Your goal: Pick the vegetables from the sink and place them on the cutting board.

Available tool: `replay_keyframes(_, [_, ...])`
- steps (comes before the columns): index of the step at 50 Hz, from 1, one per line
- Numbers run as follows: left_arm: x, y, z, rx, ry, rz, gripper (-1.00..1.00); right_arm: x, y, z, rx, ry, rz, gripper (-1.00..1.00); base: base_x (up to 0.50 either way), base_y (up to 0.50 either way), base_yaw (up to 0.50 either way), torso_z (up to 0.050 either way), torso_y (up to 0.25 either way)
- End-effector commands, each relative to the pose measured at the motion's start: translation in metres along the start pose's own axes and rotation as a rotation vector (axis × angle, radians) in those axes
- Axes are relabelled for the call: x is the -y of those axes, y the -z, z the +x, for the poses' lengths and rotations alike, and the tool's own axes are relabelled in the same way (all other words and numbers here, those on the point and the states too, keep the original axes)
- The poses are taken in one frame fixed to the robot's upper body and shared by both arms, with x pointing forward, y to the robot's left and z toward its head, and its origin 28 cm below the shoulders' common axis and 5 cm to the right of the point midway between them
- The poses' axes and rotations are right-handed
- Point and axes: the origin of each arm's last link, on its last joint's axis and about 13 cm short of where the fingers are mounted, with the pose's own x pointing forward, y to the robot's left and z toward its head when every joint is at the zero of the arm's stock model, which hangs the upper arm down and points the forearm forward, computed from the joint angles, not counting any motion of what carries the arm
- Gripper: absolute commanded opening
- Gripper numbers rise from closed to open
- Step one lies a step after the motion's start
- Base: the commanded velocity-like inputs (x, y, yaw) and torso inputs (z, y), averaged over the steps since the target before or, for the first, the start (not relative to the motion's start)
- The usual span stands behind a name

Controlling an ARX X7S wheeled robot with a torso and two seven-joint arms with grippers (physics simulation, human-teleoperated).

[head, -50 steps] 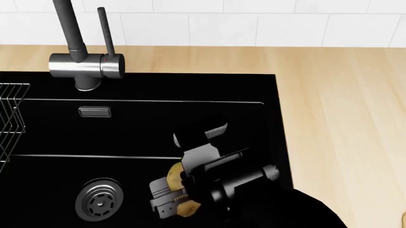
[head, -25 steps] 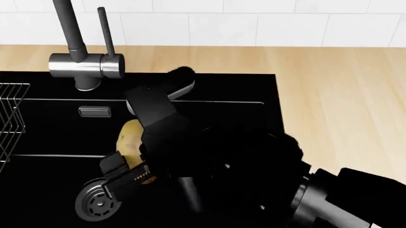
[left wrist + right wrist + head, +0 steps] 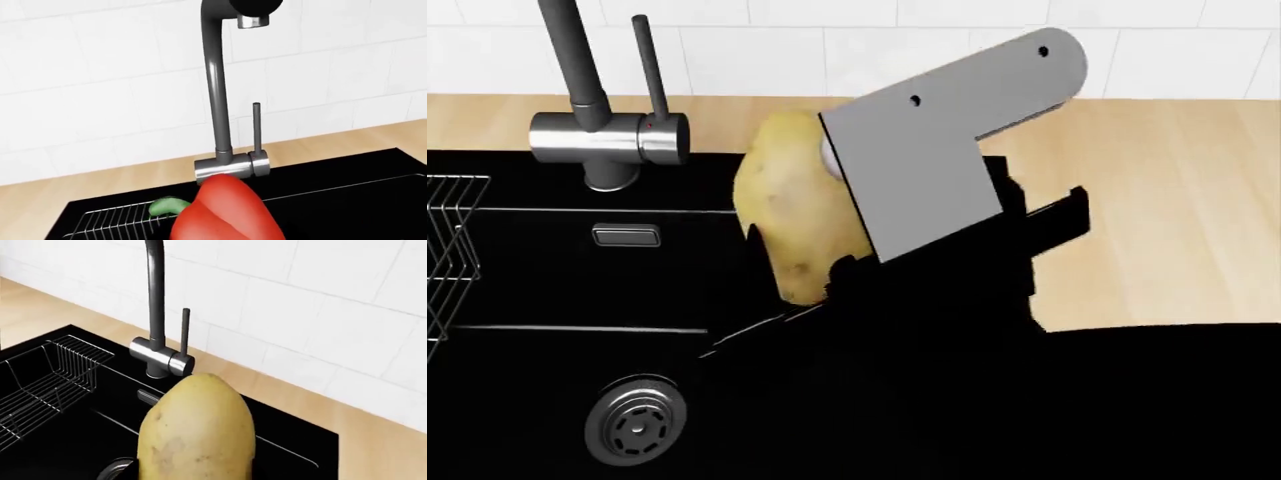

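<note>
Lifted clear of the sink (image 3: 507,300), the potato (image 3: 790,215) sits clenched in the right gripper (image 3: 827,270); a loose grip could drop it

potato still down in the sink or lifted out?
Lifted. The oval tan-brown potato hangs in the right gripper above the matte black sink, about level with the grey faucet.

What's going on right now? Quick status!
Right gripper holds potato above the sink. Bell pepper at bottom of left wrist view; grip unseen. Faucet nearby. Cutting board not visible.
</note>
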Motion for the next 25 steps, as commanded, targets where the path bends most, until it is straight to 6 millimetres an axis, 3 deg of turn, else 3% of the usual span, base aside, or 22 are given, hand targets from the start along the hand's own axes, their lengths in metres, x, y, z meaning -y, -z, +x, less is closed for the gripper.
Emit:
replay_keyframes(1, [0.006,-0.005,-0.009,0.033,0.050,-0.021,-1.00,0.015,-0.010,-0.060,0.222,0.162,-0.014,-1.00,0.00,0.00,0.00,0.000,0.000])
replay_keyframes(5, [0.009,-0.008,-0.012,0.041,0.063,-0.019,-1.00,0.017,-0.003,-0.072,0.217,0.189,-0.013,-1.00,0.00,0.00,0.00,0.000,0.000])
replay_keyframes(25, [0.012,-0.003,-0.012,0.027,0.084,-0.012,-1.00,0.012,0.018,-0.072,0.221,0.169,0.016,-1.00,0.00,0.00,0.00,0.000,0.000])
